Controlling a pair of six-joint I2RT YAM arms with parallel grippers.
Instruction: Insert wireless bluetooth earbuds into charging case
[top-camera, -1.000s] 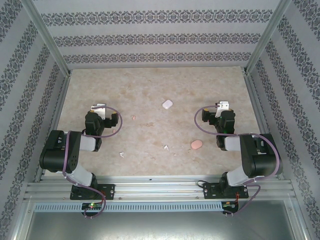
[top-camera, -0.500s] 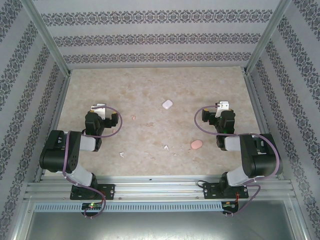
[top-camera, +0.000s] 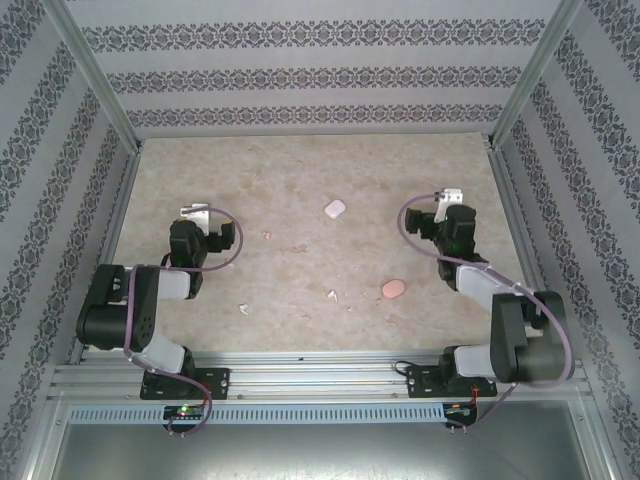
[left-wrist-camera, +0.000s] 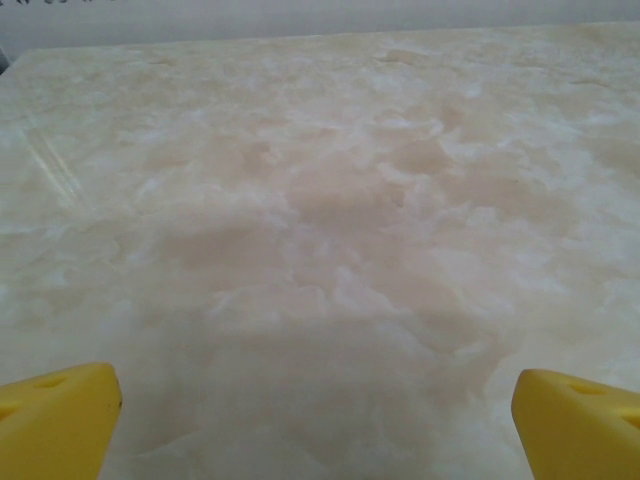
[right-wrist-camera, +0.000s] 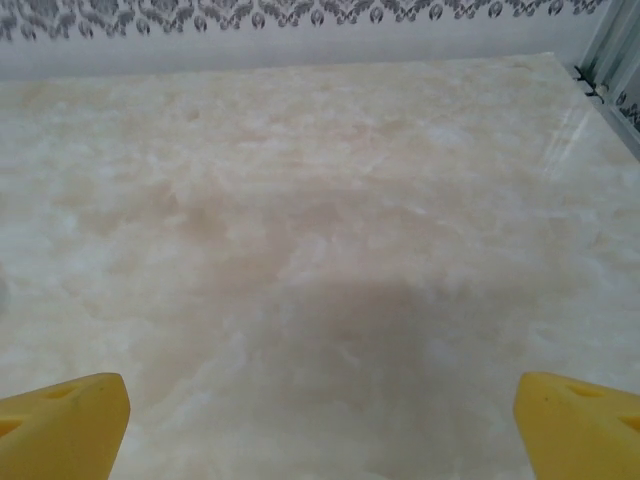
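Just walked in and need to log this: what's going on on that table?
Nothing is being handled yet. The left gripper and right gripper are both open and hold nothing. A white case, a pink case and four tiny earbuds lie loose on the table between them.

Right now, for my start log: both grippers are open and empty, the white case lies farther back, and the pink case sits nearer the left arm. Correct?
No: the top view shows the pink case nearer the right arm. The rest holds: the left gripper and right gripper are open and empty, and the white case lies farther back.
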